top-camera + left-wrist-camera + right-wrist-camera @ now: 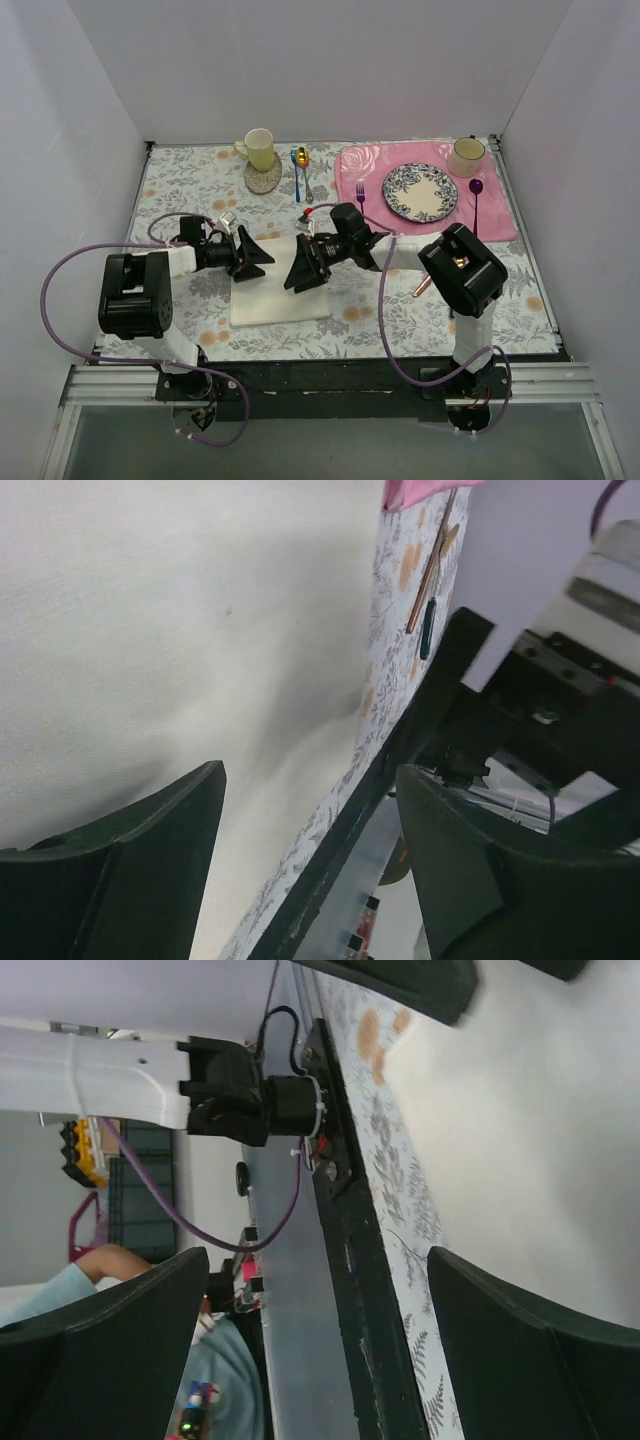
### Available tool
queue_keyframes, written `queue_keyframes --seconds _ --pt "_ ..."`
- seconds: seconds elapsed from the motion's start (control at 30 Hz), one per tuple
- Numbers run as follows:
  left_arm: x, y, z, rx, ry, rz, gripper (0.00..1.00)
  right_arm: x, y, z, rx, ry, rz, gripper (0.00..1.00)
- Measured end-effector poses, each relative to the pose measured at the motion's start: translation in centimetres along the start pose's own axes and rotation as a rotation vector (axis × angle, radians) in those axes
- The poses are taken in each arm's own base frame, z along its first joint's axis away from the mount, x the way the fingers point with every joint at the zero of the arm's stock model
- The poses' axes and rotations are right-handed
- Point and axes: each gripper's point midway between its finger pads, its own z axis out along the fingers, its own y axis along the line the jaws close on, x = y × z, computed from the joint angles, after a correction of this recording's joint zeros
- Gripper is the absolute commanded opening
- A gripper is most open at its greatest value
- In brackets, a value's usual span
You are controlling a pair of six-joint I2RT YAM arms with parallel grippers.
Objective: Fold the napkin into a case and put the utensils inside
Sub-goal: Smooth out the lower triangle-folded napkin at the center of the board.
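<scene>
Where the two arms meet over the near-middle of the desk (pixel 180 185), the left end effector (pixel 258 258) and the right end effector (pixel 305 268) face each other low over the napkin (pixel 275 300).

- left end effector: released, jaws apart, nothing between them. Its wrist view shows dark fingers (pixel 150 870) framing plain cream cloth. Cannot tell if the tips touch it.
- right end effector: released, jaws spread wide, empty. Its wrist view shows cloth past one finger (pixel 530 1350) and the desk's dark near edge running between the two.
- napkin: cream-white, lying flat as a rough rectangle. It sits close to the desk's near edge, a little left of centre. Its far strip is hidden under both end effectors.
- knife (pixel 425 580) and teal-handled spoon (pixel 427 630): the knife is slim and copper-coloured. They lie side by side on the floral desk cover, beyond the napkin's right edge, toward the near-right part of the desk. From above a copper end, a gold spoon bowl and a bit of teal handle show around the right arm.
- far-right corner: pink rose-printed placemat (pixel 500 220) carrying a blue-patterned plate (pixel 420 192), a cream cup (pixel 467 155) and a purple spoon (pixel 476 188). A purple fork (pixel 361 192) lies at the mat's left edge.
- far edge, left of centre: pale yellow mug (pixel 260 148) on a round coaster (pixel 263 180), with a blue-handled spoon (pixel 298 172) just to its right.
</scene>
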Motion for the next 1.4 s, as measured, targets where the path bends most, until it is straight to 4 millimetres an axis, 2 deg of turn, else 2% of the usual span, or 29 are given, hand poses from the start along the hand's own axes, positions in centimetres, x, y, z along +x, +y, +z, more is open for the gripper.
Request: queue_keyframes --seconds 0.2,0.5,0.63,0.73,0.9,0.97,1.03,1.13,1.17,1.4 --pt "0.9 2.6 0.8 -0.057 0.025 -0.100 0.72 3.9 -7.2 0.6 0.080 0.061 0.293 0.99" --pt "0.4 3.4 0.6 -0.009 0.061 -0.223 0.72 3.6 -7.5 -0.5 0.017 0.070 0.275 0.99" --pt "0.1 3.4 0.5 0.006 0.062 -0.219 0.73 3.9 -7.2 -0.9 0.029 0.084 0.257 0.99" --pt "0.1 3.4 0.4 0.010 0.063 -0.214 0.73 3.8 -5.7 -1.1 0.032 0.102 0.223 0.99" --pt "0.4 3.4 0.3 0.009 0.055 -0.196 0.73 3.6 -1.3 0.1 -0.037 0.148 0.122 0.99" --pt "0.4 3.4 0.3 0.009 0.051 -0.190 0.73 4.4 -0.9 0.6 -0.055 0.176 0.138 0.99" --pt "0.4 3.5 0.3 0.010 0.048 -0.188 0.73 5.6 -1.4 1.0 -0.066 0.210 0.182 0.99" --pt "0.4 3.4 0.3 0.011 0.047 -0.189 0.74 7.9 -4.3 1.1 -0.031 0.247 0.308 0.99" --pt "0.4 3.5 0.3 0.011 0.047 -0.190 0.74 8.6 -4.8 0.9 -0.049 0.268 0.296 0.99" --pt "0.3 3.5 0.3 0.010 0.043 -0.195 0.73 8.4 -5.1 0.0 -0.090 0.295 0.266 0.99"
